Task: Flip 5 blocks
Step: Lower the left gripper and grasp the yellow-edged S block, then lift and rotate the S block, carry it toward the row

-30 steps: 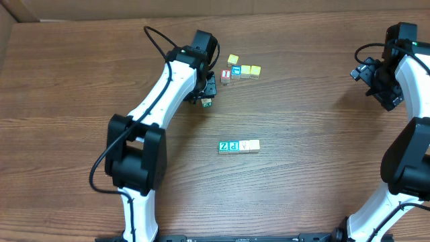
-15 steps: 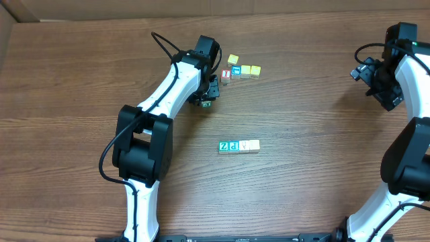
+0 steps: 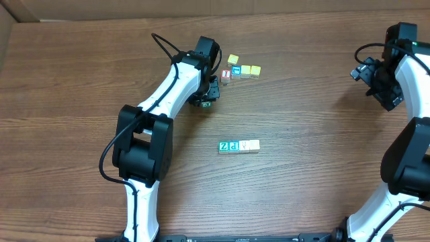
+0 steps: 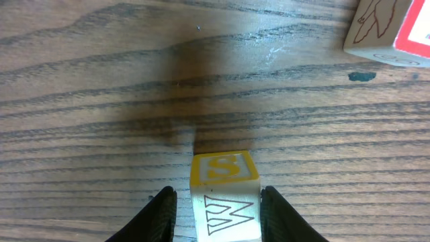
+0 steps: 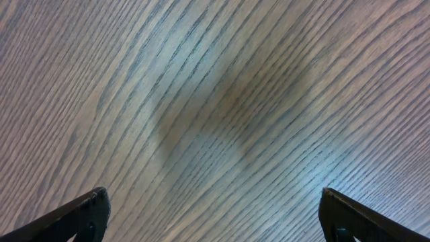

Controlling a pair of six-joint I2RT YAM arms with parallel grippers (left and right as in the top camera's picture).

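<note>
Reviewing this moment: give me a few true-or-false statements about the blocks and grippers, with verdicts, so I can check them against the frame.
1. A green Z block is the leftmost of four blocks lined up mid-table. True.
2. The right gripper is holding a block. False: its jaws stand wide open, with only bare table between them.
3. A block with S and W faces sits between the fingers of the left gripper. True.
4. The blue P block lies alone, apart from the other blocks. False: it sits in the line, right against the green Z block.
</note>
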